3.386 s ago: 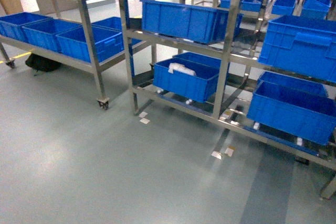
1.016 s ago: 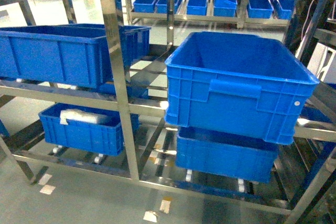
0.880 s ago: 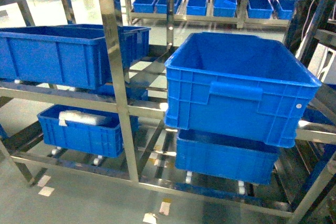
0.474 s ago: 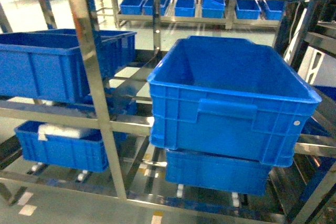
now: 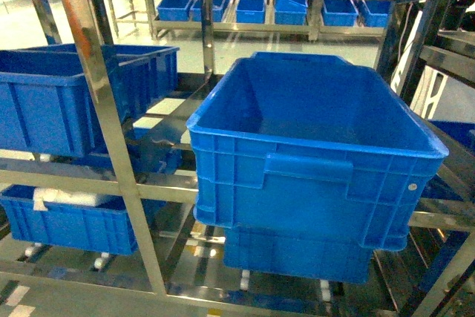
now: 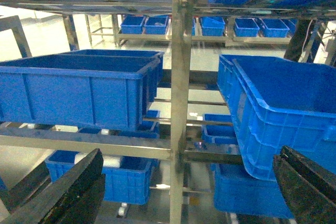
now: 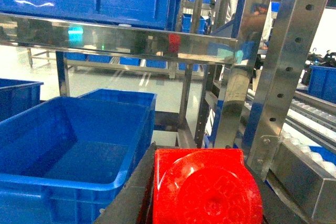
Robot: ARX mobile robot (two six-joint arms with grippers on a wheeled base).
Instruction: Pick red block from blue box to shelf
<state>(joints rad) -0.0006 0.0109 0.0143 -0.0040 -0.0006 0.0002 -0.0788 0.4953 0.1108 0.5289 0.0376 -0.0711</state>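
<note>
The red block (image 7: 210,192), glossy with its round stud facing the camera, fills the bottom of the right wrist view. My right gripper (image 7: 200,156) is shut on it, a dark finger (image 7: 128,195) on either side. The shelf (image 5: 96,116), with shiny steel posts and rails, stands close in front of me, and its post (image 7: 294,51) rises just right of the block. My left gripper (image 6: 189,184) is open with nothing in it and faces a shelf post (image 6: 181,103). The blue box is in view. Neither gripper shows in the head view.
A large blue crate (image 5: 312,146) sits tilted on the middle tier with another crate (image 5: 297,254) beneath. The same empty crate (image 7: 68,145) lies left of the red block. More crates (image 5: 67,94) fill the left bay, and roller rails (image 7: 310,156) run at the right.
The head view has closed in on the rack. The large middle crate now looks bigger and nearer, and the post has slid left.
</note>
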